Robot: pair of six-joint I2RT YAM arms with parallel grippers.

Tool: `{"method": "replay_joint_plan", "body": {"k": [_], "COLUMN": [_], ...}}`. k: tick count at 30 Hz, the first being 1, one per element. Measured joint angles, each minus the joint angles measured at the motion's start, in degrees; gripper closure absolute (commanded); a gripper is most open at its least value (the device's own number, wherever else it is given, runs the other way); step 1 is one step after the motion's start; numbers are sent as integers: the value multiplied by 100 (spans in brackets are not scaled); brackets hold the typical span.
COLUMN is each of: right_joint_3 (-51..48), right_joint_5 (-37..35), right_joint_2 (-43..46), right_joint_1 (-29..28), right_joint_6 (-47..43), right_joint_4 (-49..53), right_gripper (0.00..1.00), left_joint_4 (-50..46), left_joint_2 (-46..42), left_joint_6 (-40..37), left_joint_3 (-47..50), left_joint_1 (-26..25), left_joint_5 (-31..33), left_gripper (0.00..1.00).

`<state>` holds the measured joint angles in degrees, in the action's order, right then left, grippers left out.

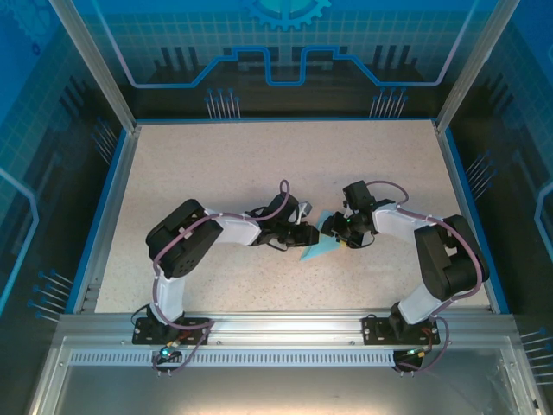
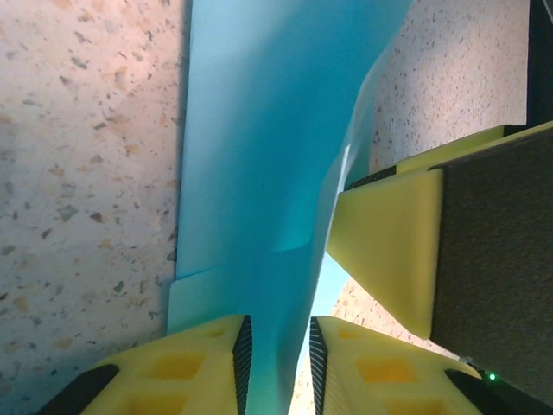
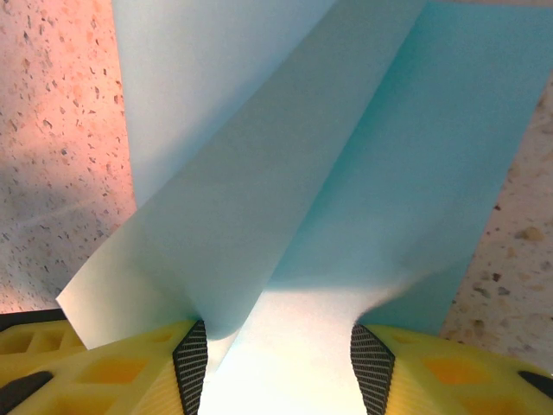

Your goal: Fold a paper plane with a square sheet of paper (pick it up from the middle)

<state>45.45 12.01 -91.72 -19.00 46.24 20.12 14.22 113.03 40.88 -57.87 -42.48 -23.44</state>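
Observation:
The light-blue sheet of paper (image 1: 316, 251), folded into a narrow pointed plane shape, lies mid-table between both arms. My left gripper (image 1: 309, 233) comes at it from the left. In the left wrist view a raised fold of the paper (image 2: 259, 156) stands between the left gripper's (image 2: 276, 354) narrowly open jaws, close to the right pad, with a wider gap at the left pad. My right gripper (image 1: 333, 229) faces it from the right. In the right wrist view the paper (image 3: 346, 173) spans the right gripper (image 3: 278, 354) and bends up against both pads, not yet gripped. A right finger (image 2: 380, 251) shows close beside the fold.
The speckled beige tabletop (image 1: 259, 164) extends around the paper on all sides. Blue rails and an aluminium frame (image 1: 112, 199) border the table. The two grippers are almost touching over the paper.

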Motion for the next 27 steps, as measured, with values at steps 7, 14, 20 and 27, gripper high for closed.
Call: {"method": "replay_joint_plan", "body": {"k": [7, 14, 20, 27], "right_joint_3": [-26, -52, -122, -129], "right_joint_5": [66, 142, 127, 162], "right_joint_2": [15, 24, 186, 367], "right_joint_1": [48, 107, 136, 149], "right_joint_6": [-42, -133, -286, -424], "right_joint_4": [-44, -72, -61, -50], "right_gripper": [48, 51, 51, 53], "left_joint_4": [-52, -92, -144, -155], "left_joint_2": [50, 153, 282, 308], "left_joint_6": [-129, -199, -181, -107], "left_joint_3": [-107, -278, -315, -317], "left_joint_1": [0, 9, 33, 85], "left_joint_5": [-109, -337, -435, -481], "left_gripper": [89, 91, 91, 90]}}
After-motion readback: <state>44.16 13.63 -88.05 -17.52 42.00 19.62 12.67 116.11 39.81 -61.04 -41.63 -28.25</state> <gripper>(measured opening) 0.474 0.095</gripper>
